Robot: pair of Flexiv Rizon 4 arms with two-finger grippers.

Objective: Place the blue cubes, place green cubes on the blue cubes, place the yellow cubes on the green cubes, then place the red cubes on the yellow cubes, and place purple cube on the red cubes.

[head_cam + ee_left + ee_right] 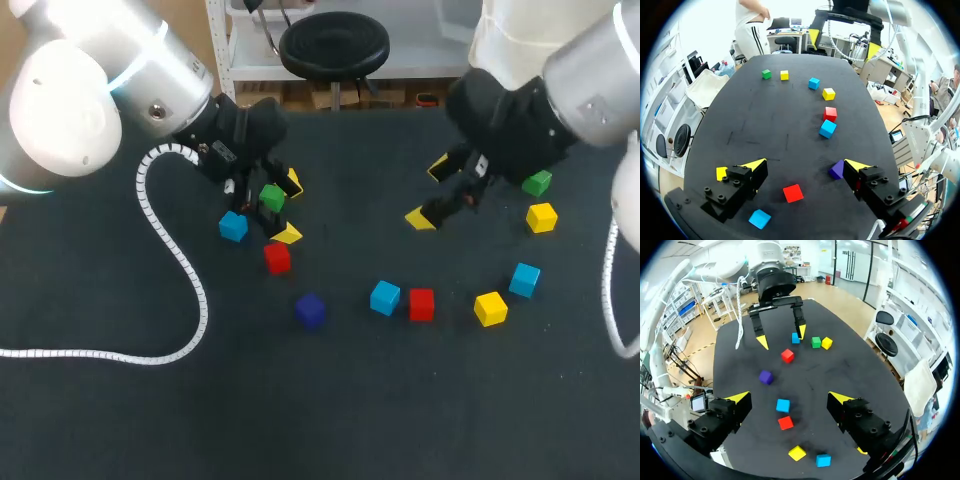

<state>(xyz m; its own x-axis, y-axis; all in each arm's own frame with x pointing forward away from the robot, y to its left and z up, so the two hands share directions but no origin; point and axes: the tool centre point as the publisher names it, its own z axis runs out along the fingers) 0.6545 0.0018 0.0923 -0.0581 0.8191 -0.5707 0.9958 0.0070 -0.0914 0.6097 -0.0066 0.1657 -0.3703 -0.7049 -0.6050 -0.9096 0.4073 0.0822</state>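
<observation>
Head view: square-edged purple cube (310, 310) on matte table (320, 430).

Silver-white arms (100, 70), black left hand (290, 208) and right hand (430, 192), yellow fingertips (420, 218), white coiled cable (190, 280).

Black table (100, 420); purple cube (310, 310); red cube (421, 304); blue cube (384, 297); yellow cube (490, 308); green cube (537, 182).

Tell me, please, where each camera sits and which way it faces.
Head view: fixed above and behind, looking down on the table; both arms enter, left pincer and right pincer open.
Left wrist view: on the left arm's wrist, looking along the left pincer over the table.
Right wrist view: on the right arm's wrist, looking past the right pincer toward the left pincer.
Shared: all three show the purple cube.
</observation>
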